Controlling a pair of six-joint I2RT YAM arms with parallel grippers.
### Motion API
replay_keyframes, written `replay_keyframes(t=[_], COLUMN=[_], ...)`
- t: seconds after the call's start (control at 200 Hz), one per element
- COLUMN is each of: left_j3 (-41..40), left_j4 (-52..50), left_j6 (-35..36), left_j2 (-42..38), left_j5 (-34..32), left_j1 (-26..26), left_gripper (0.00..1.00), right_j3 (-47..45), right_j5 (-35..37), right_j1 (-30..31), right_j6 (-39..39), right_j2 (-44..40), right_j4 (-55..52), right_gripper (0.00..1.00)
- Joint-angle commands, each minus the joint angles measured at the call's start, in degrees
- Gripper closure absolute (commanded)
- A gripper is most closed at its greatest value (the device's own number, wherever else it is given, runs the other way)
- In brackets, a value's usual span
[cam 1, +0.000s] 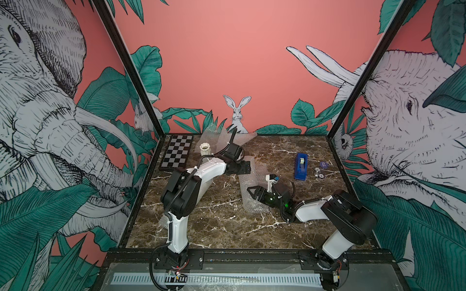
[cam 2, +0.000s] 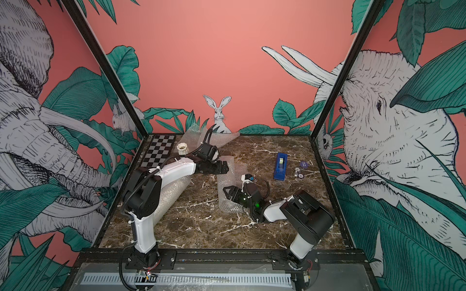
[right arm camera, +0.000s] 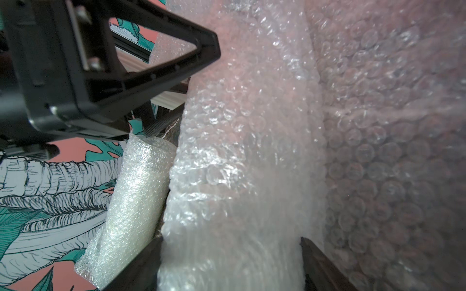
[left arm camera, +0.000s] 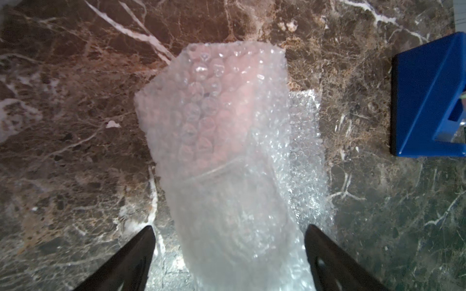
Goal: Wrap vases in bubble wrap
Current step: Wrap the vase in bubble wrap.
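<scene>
I judge that I am at the closing of one wrap. The bubble-wrap roll (cam 1: 248,184) lies at the middle of the table (cam 1: 227,226), with its length from 12 to 6 o'clock. I suppose a vase is inside, but the wrap hides it. My right gripper (right arm camera: 231,240) is at the 6 o'clock end, and its fingers press on both sides of the roll. My left gripper (left arm camera: 227,226) hangs at the 12 o'clock end, fingers apart and not touching. The loose edge can spring open, so the next move needs a firm hold while tape comes from the dispenser (cam 1: 301,166) at 2 o'clock. The white vase (cam 1: 206,149) at 11 o'clock is not yet wrapped.
</scene>
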Motion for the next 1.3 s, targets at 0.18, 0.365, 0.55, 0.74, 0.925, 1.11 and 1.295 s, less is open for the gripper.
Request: replay_keyframes(t=[0.18,0.365,0.55,0.74,0.925,1.11,1.295], left_j3=[2.4,3.1,3.5,3.5,3.5,3.9,4.5], left_j4=[-2.7,-3.9,-4.5,-4.5,-4.7,-4.7,-4.8], left_j6=[0.2,-0.1,-0.5,-0.8,-0.5,-0.5,-1.2], left_j2=[3.9,4.9,5.1,4.8,4.4,4.4,4.6], left_j5=[-2.8,-4.7,-5.4,-5.5,-5.9,-5.6,-4.5], left_j1=[-0.4,-1.1,-1.4,-1.6,-1.6,-1.6,-1.5], left_gripper=[0.13,0.16,0.16,0.16,0.16,0.16,0.16], right_j3=[-2.3,-0.3,2.2,15.6,28.1,33.9,34.8], right_j5=[0.0,1.5,3.4,16.4,28.9,32.0,28.5], right_j1=[-0.9,-1.2,-1.6,3.7,11.3,14.0,14.1], right_j6=[3.7,-2.4,-6.5,-18.4,-26.0,-28.5,-30.1], right_j2=[-1.2,-9.3,-17.7,-16.7,-9.1,-3.2,1.3], right_j4=[-8.3,-19.8,-28.9,-52.4,-65.6,-69.2,-67.4], right_gripper=[0.19,0.09,0.08,0.08,0.08,0.08,0.06])
